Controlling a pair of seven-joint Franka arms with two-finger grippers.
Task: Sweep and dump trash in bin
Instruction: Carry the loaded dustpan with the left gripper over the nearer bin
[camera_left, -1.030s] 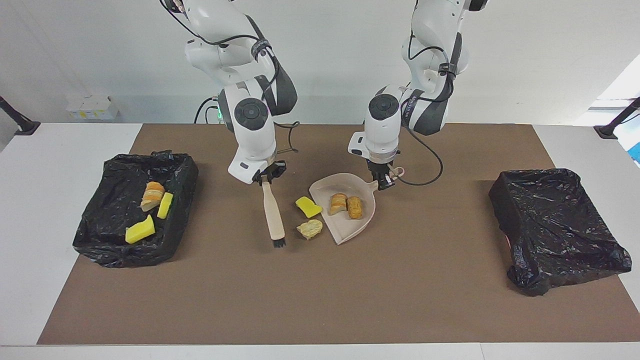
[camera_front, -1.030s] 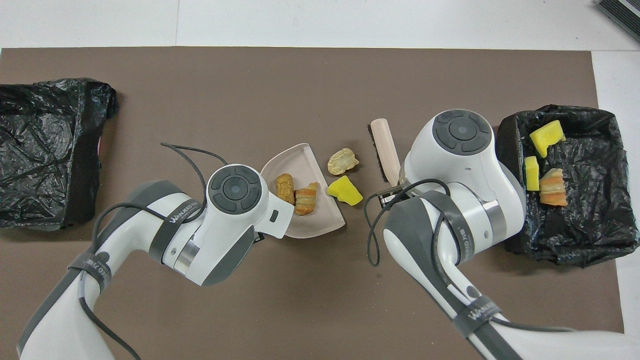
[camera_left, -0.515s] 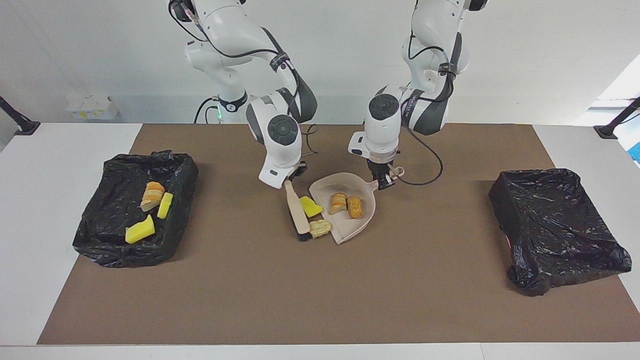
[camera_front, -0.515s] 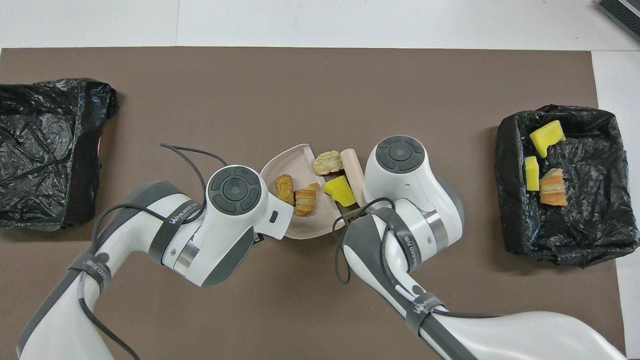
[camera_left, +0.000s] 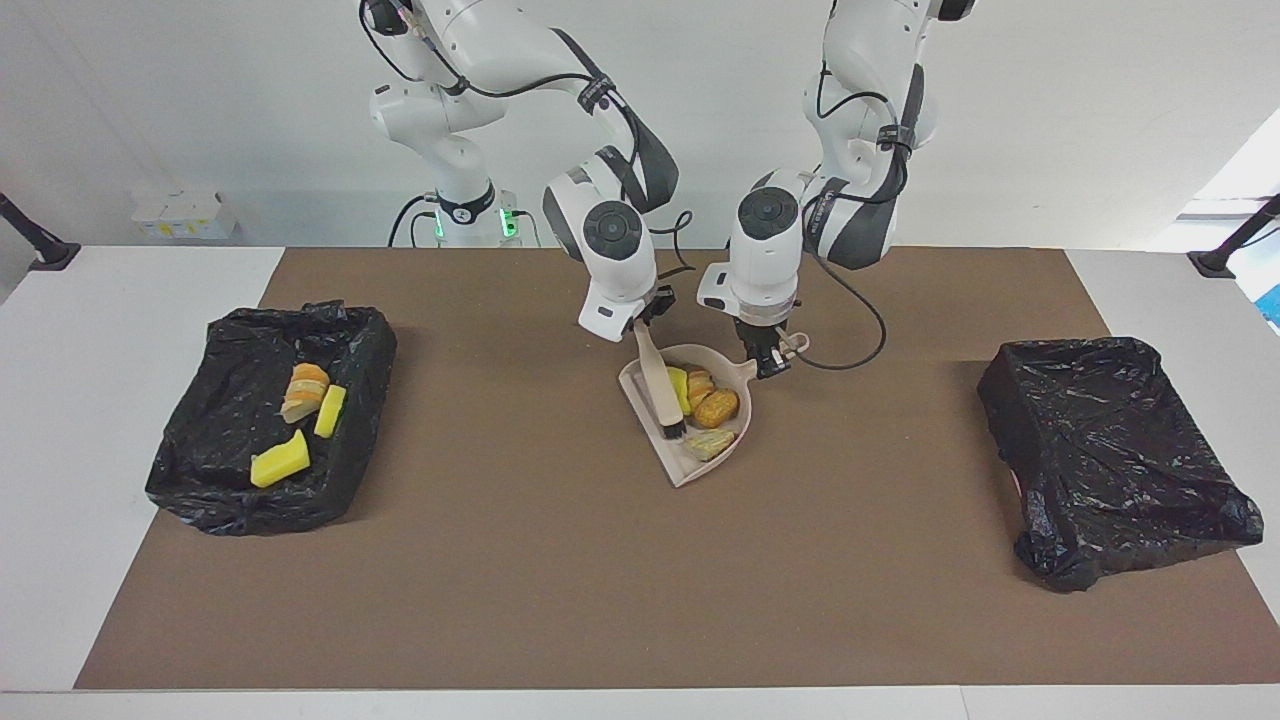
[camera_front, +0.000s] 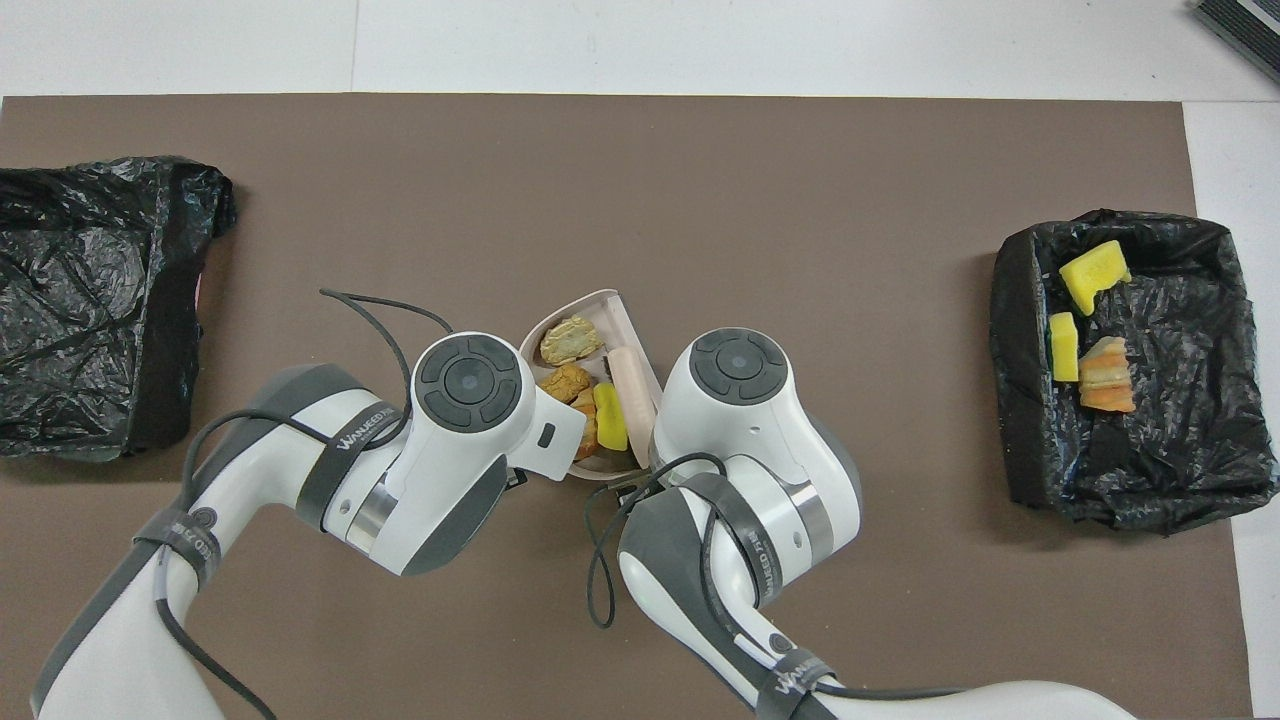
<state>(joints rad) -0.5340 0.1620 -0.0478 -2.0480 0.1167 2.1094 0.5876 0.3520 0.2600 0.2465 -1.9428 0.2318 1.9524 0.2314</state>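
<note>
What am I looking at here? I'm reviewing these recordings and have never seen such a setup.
Two white robot arms stand at a table with a brown mat. One picture faces them from across the table; the other looks down from above their own end.

The left pincer is shut on the handle of a beige dustpan resting on the mat. The right pincer is shut on a beige brush, whose bristles are inside the pan.

Four small scraps lie in the pan: a yellow wedge and three brown pastry pieces. A black-lined bin at the right arm's end holds three more pieces; the other black-lined bin, at the left arm's end, shows no scraps.
</note>
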